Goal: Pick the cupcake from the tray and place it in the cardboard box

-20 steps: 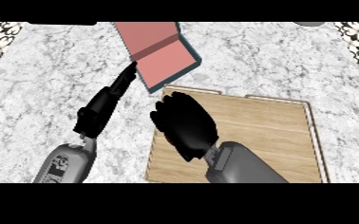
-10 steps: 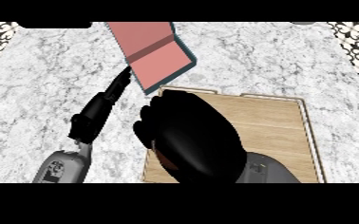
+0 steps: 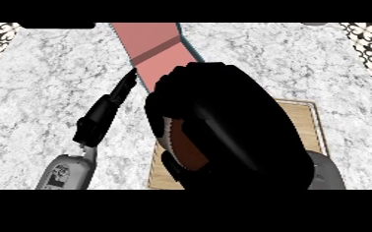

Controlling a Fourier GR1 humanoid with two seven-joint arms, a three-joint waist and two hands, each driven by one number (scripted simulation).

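My right hand fills the middle of the head view, raised close to the camera, its fingers curled round the cupcake; only a brown side and a pale ribbed wrapper edge show under the fingers. Below it lies the wooden tray, mostly hidden. The pink cardboard box sits at the back, open, with a teal edge; the right hand's fingertips overlap its near end. My left hand stretches toward the box's left side with straight fingers, holding nothing.
The grey marbled counter spreads to the left and right. A dark object lies at the top left edge. Patterned corners show at the far left and far right.
My right hand has risen from the tray with the cupcake and moved up toward the box, now much larger in view. The left hand has stayed beside the box.
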